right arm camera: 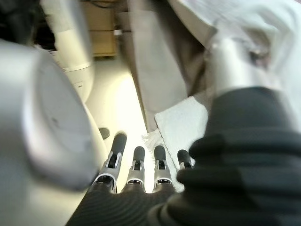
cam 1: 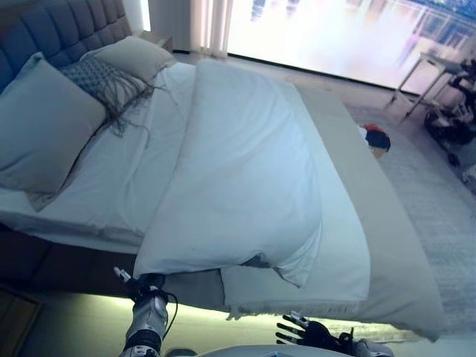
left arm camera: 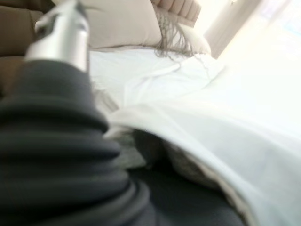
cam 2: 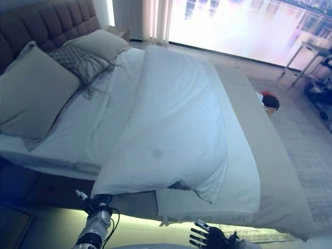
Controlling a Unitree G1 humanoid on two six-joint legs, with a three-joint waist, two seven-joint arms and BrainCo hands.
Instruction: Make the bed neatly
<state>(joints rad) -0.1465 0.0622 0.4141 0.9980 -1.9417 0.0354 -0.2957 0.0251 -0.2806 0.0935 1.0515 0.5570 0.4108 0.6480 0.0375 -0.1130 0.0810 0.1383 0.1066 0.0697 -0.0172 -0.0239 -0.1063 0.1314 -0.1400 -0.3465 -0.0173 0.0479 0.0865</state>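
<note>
On the bed [cam 1: 416,297], the duvet [cam 1: 245,171] lies bunched along the middle, near corner reaching over the near edge. Left hand [cam 1: 141,286] sits at that corner, open. Right hand [cam 1: 301,331] hangs released, fingers straight. Advise drawing the corner squarely toward the foot, both edges level.

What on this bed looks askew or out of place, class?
The white duvet lies bunched along the middle of the bed, its near corner reaching over the bed's near edge. The white sheet beside the pillows is left uncovered. A grey fringed cushion is wedged between two plain pillows.
</note>
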